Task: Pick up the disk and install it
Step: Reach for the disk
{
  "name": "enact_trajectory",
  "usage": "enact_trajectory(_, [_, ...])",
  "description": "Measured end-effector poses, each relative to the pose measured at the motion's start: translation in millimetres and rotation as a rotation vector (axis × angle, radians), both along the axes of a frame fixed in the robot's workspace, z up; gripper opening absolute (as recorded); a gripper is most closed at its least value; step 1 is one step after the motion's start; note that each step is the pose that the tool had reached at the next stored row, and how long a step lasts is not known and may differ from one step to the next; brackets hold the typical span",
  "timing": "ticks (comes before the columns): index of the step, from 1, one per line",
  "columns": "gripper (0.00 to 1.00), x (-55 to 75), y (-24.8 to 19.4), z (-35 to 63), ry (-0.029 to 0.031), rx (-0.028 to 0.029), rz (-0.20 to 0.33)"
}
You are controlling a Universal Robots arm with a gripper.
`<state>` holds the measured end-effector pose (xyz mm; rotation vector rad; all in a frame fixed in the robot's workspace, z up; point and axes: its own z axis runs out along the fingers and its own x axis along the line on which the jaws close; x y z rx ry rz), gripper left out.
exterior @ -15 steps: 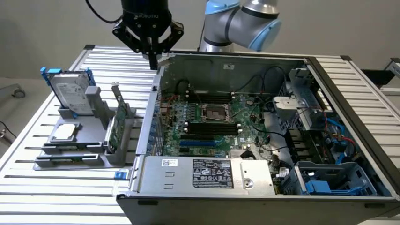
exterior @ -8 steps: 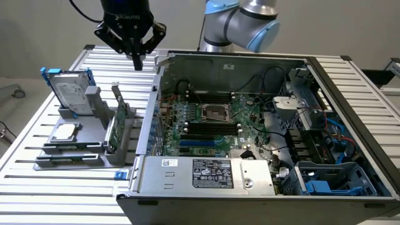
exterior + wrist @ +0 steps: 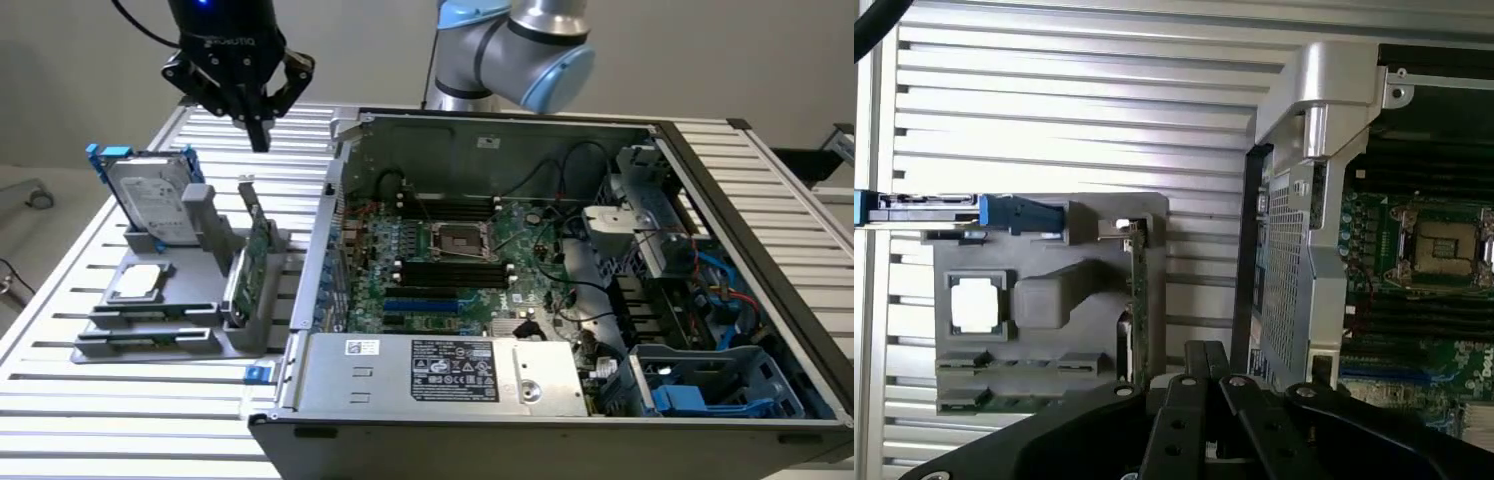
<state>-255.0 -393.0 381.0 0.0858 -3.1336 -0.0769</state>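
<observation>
The disk (image 3: pixel 150 195), silver-grey with a white label and a blue carrier, is propped upright in the grey holder (image 3: pixel 187 290) at the exterior view's left. The gripper (image 3: pixel 258 132) is held above the holder, pointed down, clenched on nothing.

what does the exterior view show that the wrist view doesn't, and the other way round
Exterior view adds: the white label face of the silver-grey disk in its blue carrier, upright in the grey plastic holder; the silver power supply box; the arm's blue-capped joint. Wrist view adds: a straight-down look, the disk edge-on. Shared: the shut black tool clear of the disk, the small square silver chip, the green motherboard.
</observation>
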Motion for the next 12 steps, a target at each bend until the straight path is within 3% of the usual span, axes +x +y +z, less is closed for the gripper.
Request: enact_trajectory(12, [0.11,-54.9,9.6,-11.0,0.0019,-0.0008,0.0])
